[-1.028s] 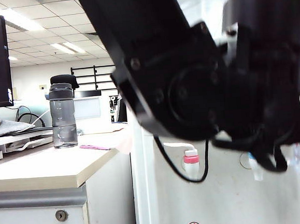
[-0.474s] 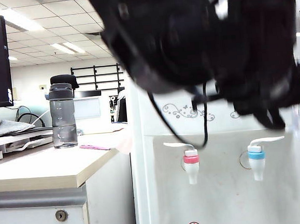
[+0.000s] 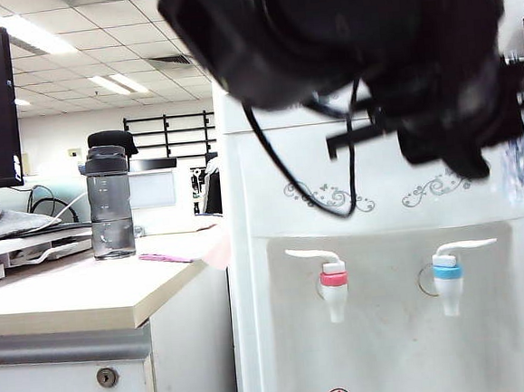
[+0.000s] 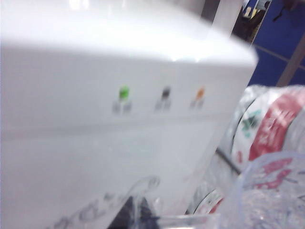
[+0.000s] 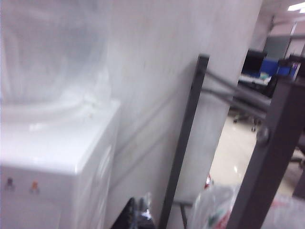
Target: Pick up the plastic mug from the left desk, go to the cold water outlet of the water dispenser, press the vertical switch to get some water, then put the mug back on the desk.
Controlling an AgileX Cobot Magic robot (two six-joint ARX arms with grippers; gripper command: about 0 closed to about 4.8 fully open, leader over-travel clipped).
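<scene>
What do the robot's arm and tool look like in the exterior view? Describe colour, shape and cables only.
The arm is matt black with chunky, rounded housings. A thin black cable loops down from it. At the right end, black angular tool parts stick out. It is blurred, so no markings are readable.

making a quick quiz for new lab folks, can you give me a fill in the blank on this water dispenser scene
The tap with the blue collar sits to the ____ of the pink-red one in the exterior view.
The grey bottle on the desk has a ____ cap.
In the left wrist view, the dispenser shows ____ small indicator lights.

Missing words: right; black; three
</scene>
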